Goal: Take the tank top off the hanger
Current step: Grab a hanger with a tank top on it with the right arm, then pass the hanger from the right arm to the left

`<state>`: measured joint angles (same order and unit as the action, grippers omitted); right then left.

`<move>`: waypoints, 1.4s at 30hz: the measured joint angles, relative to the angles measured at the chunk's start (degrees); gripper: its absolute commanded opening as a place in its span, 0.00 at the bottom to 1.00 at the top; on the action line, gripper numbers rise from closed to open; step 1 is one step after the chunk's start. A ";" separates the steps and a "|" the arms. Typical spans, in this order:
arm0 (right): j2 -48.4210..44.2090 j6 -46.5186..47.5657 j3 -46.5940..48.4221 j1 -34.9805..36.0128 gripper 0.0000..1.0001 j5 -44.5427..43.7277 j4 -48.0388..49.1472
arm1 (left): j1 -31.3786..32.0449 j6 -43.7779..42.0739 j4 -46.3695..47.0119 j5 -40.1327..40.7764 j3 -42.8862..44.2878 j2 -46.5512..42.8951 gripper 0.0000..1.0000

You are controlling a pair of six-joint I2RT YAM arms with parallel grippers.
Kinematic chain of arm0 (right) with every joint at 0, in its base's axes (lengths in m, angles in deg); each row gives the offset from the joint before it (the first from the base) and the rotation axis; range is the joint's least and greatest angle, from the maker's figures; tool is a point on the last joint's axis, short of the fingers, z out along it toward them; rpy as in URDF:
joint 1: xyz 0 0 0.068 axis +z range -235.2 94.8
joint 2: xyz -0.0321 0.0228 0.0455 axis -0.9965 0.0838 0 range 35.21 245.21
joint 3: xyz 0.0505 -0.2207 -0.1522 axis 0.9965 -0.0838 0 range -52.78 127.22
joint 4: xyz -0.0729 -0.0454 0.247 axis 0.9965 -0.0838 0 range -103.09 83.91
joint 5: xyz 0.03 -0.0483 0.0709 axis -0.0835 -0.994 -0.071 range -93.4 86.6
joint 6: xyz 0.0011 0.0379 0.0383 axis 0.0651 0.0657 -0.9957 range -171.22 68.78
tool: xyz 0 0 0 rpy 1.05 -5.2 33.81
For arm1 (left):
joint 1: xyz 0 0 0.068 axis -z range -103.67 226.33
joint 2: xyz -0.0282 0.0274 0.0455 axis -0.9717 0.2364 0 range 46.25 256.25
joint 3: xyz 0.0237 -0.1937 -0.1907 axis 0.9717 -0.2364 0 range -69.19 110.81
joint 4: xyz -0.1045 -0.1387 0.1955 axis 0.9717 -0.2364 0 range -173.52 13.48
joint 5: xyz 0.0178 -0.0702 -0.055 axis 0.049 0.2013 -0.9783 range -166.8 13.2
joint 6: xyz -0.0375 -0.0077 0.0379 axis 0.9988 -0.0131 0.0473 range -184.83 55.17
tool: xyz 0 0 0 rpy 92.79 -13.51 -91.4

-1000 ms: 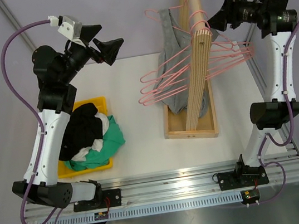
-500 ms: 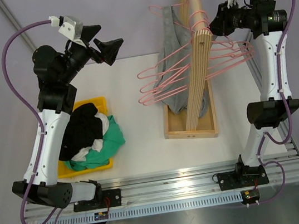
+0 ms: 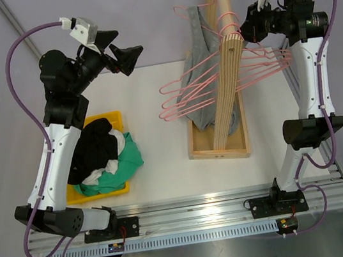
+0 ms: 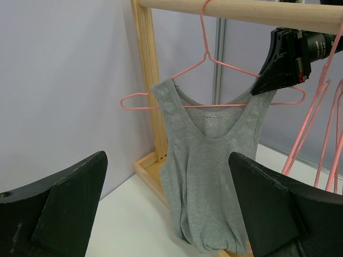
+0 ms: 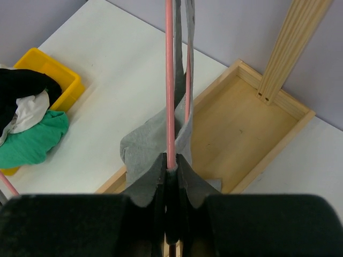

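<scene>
A grey tank top (image 4: 211,171) hangs on a pink hanger (image 4: 214,60) hooked over the wooden rail, its hem bunched just above the rack's base. From above the tank top (image 3: 194,29) shows left of the rail. My right gripper (image 5: 171,166) is shut on the pink hanger (image 5: 170,80) at its right end, with grey cloth draped just beyond the jaws. In the left wrist view the right gripper (image 4: 270,75) sits at the top's right shoulder. My left gripper (image 4: 167,160) is wide open, facing the top from a distance; seen from above, this gripper (image 3: 124,51) hovers left of the rack.
The wooden rack (image 3: 224,82) stands in a wooden base tray (image 3: 220,150). Several empty pink hangers (image 3: 265,63) hang on the rail nearer to me. A yellow bin (image 3: 109,120) at the left holds black, white and green clothes (image 3: 104,154).
My right gripper has swung in toward the rail and closed on the pink hanger. The left arm has barely shifted and stays open.
</scene>
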<state>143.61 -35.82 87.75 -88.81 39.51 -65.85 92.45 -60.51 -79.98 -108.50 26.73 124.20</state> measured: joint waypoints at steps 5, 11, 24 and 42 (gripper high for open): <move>0.50 0.35 4.24 0.00 0.00 -0.13 -1.73 | 0.02 -0.04 -0.39 -0.74 0.07 0.26 0.99; 0.48 0.33 7.63 0.26 0.00 1.31 -1.40 | 0.04 -0.87 -1.16 -0.87 0.31 0.28 0.99; 2.62 1.25 10.01 3.06 0.00 9.33 -1.53 | 0.07 0.28 1.29 -9.55 3.50 4.55 0.99; 2.78 7.67 8.55 5.51 0.00 19.80 -8.33 | 8.33 -11.50 -6.71 -19.71 28.30 24.22 0.99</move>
<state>146.38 -28.15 96.30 -83.30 59.32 -74.18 100.78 -72.01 -86.69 -128.22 55.03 148.42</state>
